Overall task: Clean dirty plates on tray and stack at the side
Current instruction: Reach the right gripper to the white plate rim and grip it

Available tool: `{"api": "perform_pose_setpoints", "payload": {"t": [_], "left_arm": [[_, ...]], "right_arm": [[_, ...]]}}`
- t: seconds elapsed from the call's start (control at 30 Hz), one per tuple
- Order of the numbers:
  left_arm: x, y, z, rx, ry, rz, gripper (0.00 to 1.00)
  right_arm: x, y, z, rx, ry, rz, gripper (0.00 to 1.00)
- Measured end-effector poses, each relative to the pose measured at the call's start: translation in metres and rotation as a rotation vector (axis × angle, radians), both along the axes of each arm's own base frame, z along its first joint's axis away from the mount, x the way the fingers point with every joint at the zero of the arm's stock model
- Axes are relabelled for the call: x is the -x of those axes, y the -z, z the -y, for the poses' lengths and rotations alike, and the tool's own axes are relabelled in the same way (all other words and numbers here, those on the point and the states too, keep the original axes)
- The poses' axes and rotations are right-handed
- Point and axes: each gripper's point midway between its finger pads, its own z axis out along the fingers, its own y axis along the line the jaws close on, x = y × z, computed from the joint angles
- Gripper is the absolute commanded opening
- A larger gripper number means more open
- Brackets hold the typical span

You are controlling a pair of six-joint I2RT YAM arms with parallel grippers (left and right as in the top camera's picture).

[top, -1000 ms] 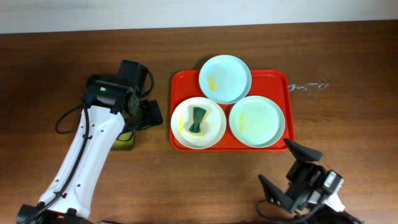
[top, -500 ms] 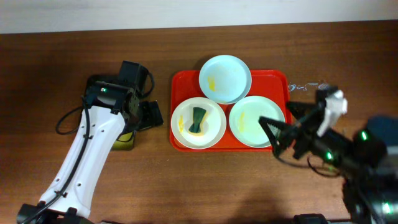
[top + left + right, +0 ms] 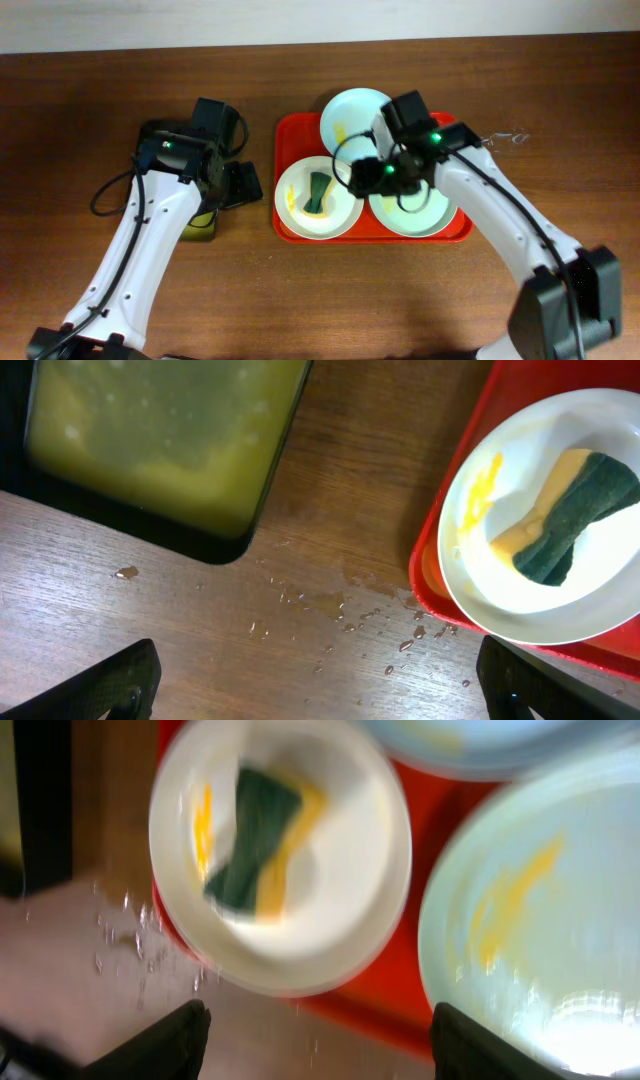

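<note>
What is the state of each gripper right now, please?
Left gripper: open, jaws wide apart, holding nothing.
Right gripper: open, jaws wide apart, holding nothing.

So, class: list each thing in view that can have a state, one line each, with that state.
white plate: smeared yellow, sponge on it
rear mint plate: smeared yellow
front mint plate: smeared yellow
red tray: holding three plates
dark tray: filled with yellowish-green liquid
left gripper: open
right gripper: open
</note>
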Motion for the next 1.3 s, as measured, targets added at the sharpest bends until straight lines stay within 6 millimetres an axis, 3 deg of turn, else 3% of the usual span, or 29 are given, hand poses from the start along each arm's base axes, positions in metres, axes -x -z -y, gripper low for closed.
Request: {"api": "perform_pose_setpoints", "payload": {"t": [0.07,0.2,0.3,0.63,0.83,1.3], "left_arm": [[-0.001,0.000,0.000,0.001,0.000,0.002,1.00],[-0.001,0.000,0.000,0.002,0.000,0.006,0.99],[-0.003,-0.001,0.001,0.004,0.000,0.014,0.99],[-0.005,-0.001,0.001,0.005,0.000,0.021,0.99],[-0.005,-0.001,0.001,0.005,0.000,0.021,0.99],[-0.005,-0.001,0.001,0.006,0.000,0.021,0.99]], "right_arm": [[-0.009,0.012,-0.006,0.010,0.014,-0.007,0.72],[-0.008,0.050,-0.006,0.056,0.031,-0.097,0.72],[-0.009,0.062,-0.006,0.069,0.026,-0.115,0.72],[-0.015,0.063,-0.009,0.063,0.009,-0.086,0.70],[-0.015,0.086,-0.010,0.081,0.002,-0.118,0.70],[-0.014,0.083,-0.020,0.040,-0.053,-0.108,0.71]]}}
